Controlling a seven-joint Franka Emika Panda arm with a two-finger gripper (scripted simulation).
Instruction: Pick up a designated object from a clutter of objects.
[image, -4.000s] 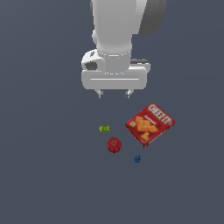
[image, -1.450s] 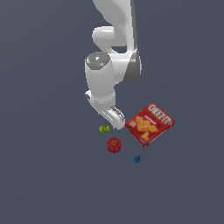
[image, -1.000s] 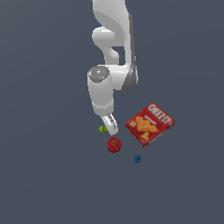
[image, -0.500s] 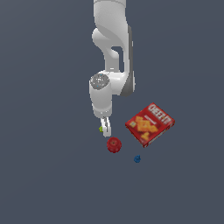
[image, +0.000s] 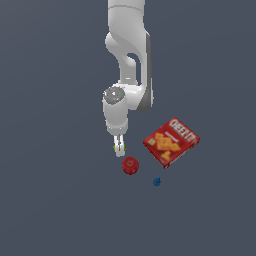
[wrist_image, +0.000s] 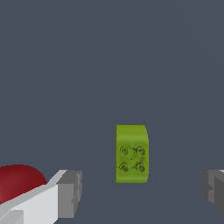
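In the exterior view, the white arm descends from the top centre of the frame, and its gripper (image: 119, 148) sits low, just left of centre. The yellow-green piece (image: 116, 147) shows only as a sliver at the fingertips, mostly hidden by them. The red box (image: 171, 141), right of centre, lies flat and tilted; it reads "CHEEZ-IT" along its upper edge, with cracker artwork below. Its contents are not visible. The round red apple (image: 130, 165) lies just below the gripper, and the tiny blue piece (image: 157, 182) sits below the box, too small to resolve. In the wrist view, the yellow-green piece (wrist_image: 131, 153), a studded block with four studs, stands between the two grey fingertips (wrist_image: 70, 194), clear gaps on both sides: the gripper is spread and grasps nothing. The apple (wrist_image: 19, 181) is cut off behind one finger; the other fingertip is cropped by the frame edge.
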